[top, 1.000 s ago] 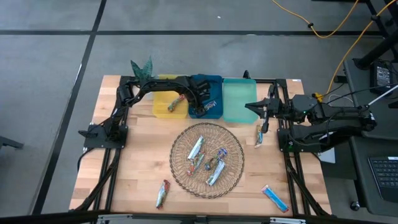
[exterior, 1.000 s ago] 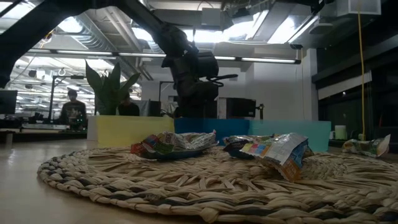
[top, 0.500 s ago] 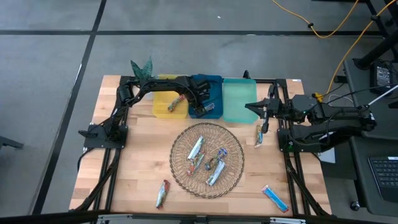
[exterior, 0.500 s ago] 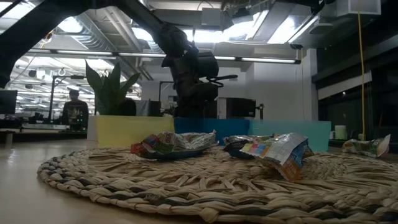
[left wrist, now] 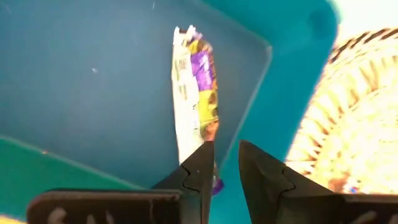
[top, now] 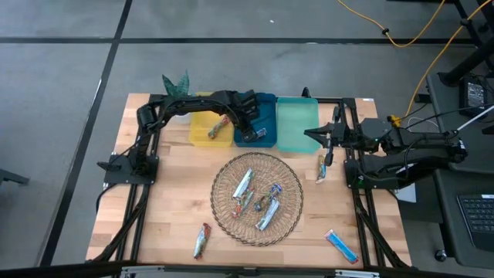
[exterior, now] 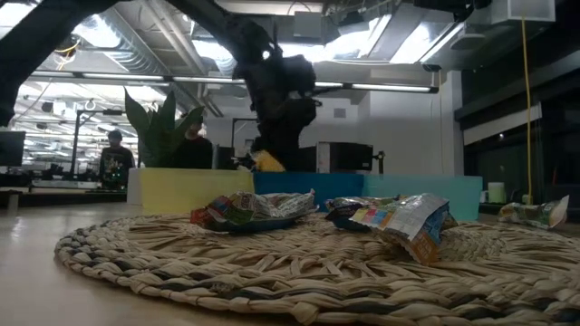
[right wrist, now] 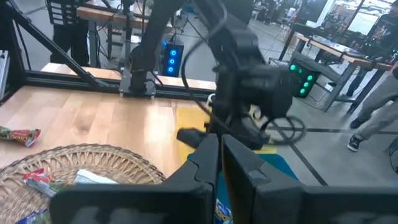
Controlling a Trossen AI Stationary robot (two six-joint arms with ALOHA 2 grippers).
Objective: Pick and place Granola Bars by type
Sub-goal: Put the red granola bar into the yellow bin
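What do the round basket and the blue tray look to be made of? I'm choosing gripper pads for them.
The round basket looks like woven wicker or straw: coarse, matte plaited strands show up close in the low view. The blue tray looks like moulded plastic, though that is a guess: smooth, even walls with rounded corners and a slight sheen.

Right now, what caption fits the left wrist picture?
Left end effector above a purple-and-white snack bar lying in the blue tray.
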